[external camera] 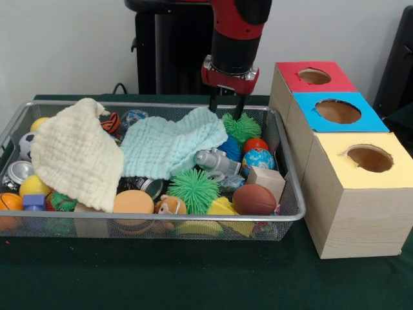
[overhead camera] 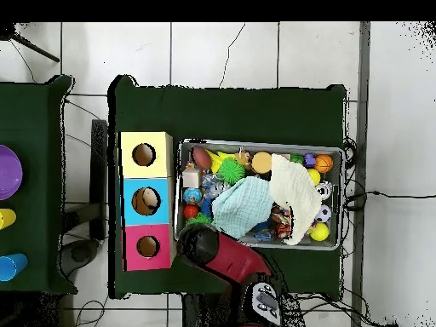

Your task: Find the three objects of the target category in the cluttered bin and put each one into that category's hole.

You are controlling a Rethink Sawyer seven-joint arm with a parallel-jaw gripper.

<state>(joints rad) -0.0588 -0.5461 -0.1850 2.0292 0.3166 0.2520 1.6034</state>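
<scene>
Our pincer [external camera: 226, 105] hangs open and empty over the bin [external camera: 292, 169], above the green spiky ball [external camera: 242, 126]. We think it's soft and light; pinch its middle.

The red-and-black arm hangs vertical, its claw [external camera: 226, 103] pointing down, prongs parted.

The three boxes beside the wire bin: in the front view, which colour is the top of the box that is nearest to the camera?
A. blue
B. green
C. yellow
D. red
C: the nearest box has a yellow top with a round hole, the blue-topped box stands behind it, and the red-topped box is the farthest.
</scene>
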